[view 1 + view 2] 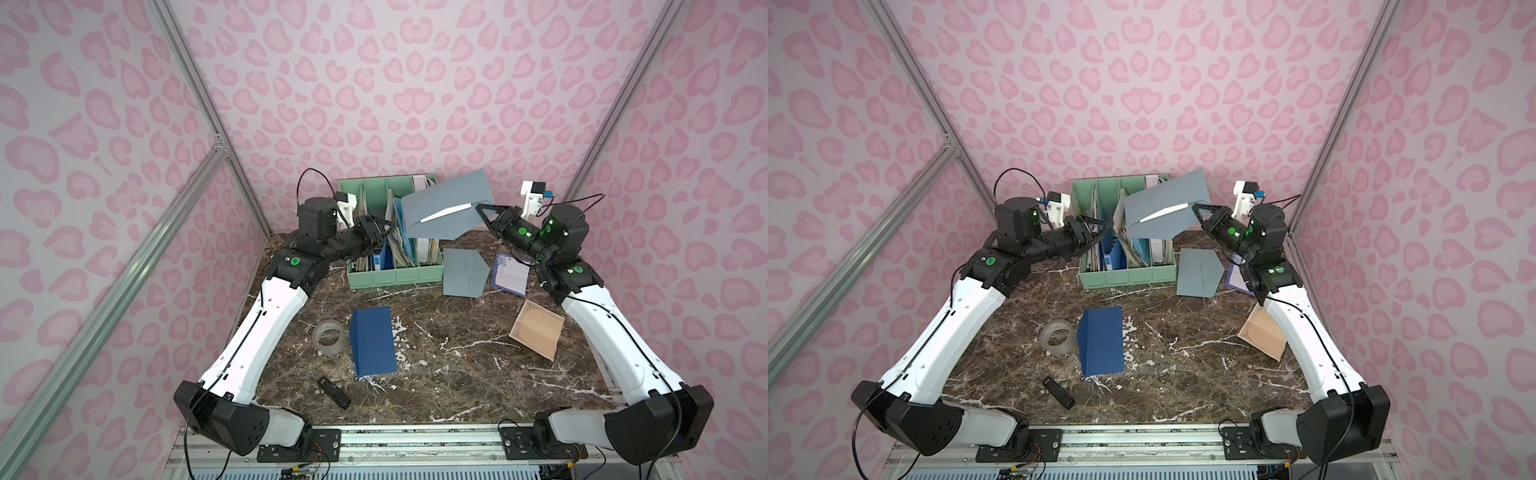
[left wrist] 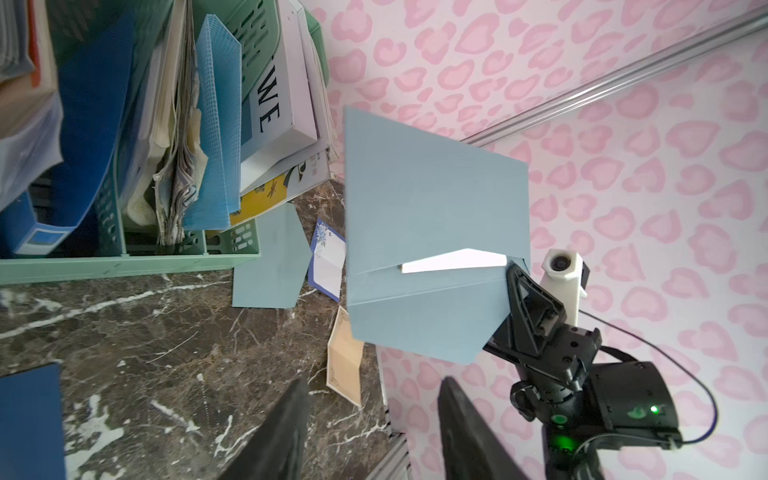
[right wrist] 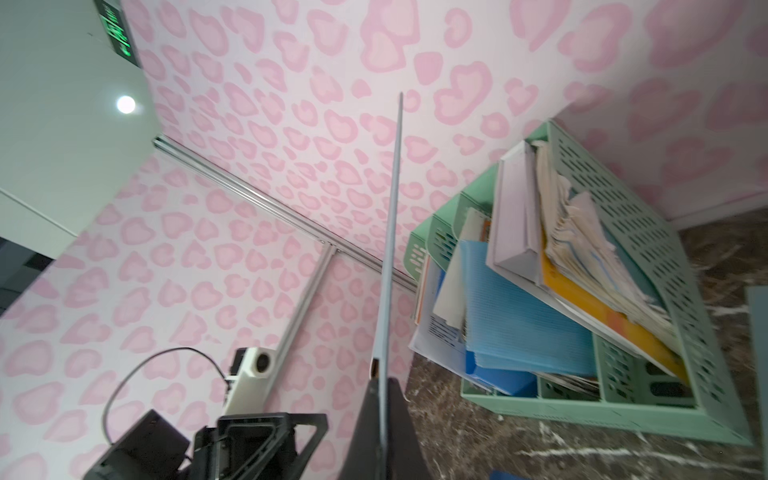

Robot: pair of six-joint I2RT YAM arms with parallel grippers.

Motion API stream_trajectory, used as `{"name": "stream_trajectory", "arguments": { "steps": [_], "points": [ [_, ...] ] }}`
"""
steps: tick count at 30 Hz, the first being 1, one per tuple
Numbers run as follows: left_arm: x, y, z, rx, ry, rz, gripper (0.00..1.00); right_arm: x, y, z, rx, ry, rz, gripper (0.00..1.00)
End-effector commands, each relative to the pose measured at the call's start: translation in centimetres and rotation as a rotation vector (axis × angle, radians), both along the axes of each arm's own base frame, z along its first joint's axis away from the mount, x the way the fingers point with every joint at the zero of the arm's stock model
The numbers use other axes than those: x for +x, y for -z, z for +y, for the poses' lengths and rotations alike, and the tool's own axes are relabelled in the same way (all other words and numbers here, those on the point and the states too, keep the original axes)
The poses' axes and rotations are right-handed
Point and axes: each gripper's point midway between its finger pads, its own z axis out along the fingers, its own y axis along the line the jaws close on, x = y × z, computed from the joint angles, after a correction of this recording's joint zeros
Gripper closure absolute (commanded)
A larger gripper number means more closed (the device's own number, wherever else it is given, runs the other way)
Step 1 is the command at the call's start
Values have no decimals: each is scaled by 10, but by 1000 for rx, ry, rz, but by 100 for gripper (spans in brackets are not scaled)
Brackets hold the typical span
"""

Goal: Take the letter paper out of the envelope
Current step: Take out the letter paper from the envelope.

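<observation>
Reaching up, the right gripper (image 1: 478,206) pinches a flat grey envelope (image 1: 449,195), white paper (image 1: 446,212) peeking out; left gripper (image 2: 374,386) gapes empty at nine o'clock.

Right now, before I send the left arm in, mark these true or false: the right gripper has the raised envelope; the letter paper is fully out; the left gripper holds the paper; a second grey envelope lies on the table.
1. The right gripper is shut on the raised envelope. True.
2. The letter paper is fully out. False: only a white strip shows at the opening, and the rest is inside.
3. The left gripper holds the paper. False: its jaws stand open and empty, apart from the envelope.
4. A second grey envelope lies flat on the table, beside the green organiser. True.
</observation>
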Motion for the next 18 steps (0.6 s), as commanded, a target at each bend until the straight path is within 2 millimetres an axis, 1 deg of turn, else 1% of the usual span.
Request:
{"name": "stream_trajectory", "arguments": {
  "steps": [1, 3, 4, 6, 8, 11, 15, 18],
  "points": [
    [-11, 18, -4, 206, 65, -46, 52, -3, 43, -13, -165, 58, 146, 100],
    [-19, 16, -20, 290, 130, -105, 52, -1, 51, -12, -188, 67, 211, 100],
    [-22, 16, -27, 327, 159, -132, 51, 0, 59, -11, -207, 72, 255, 100],
    [-26, 18, -41, 411, 206, -187, 49, 1, 68, -3, -239, 52, 317, 100],
    [-26, 24, -51, 476, 231, -222, 49, 3, 80, 6, -264, 34, 394, 100],
    [-23, 35, -61, 565, 253, -267, 49, 1, 89, 14, -269, 30, 476, 100],
    [-23, 46, -76, 662, 294, -337, 50, -2, 100, 14, -217, 59, 587, 100],
    [-23, 55, -82, 714, 323, -357, 51, -4, 107, 17, -187, 51, 660, 100]
  ]
}}
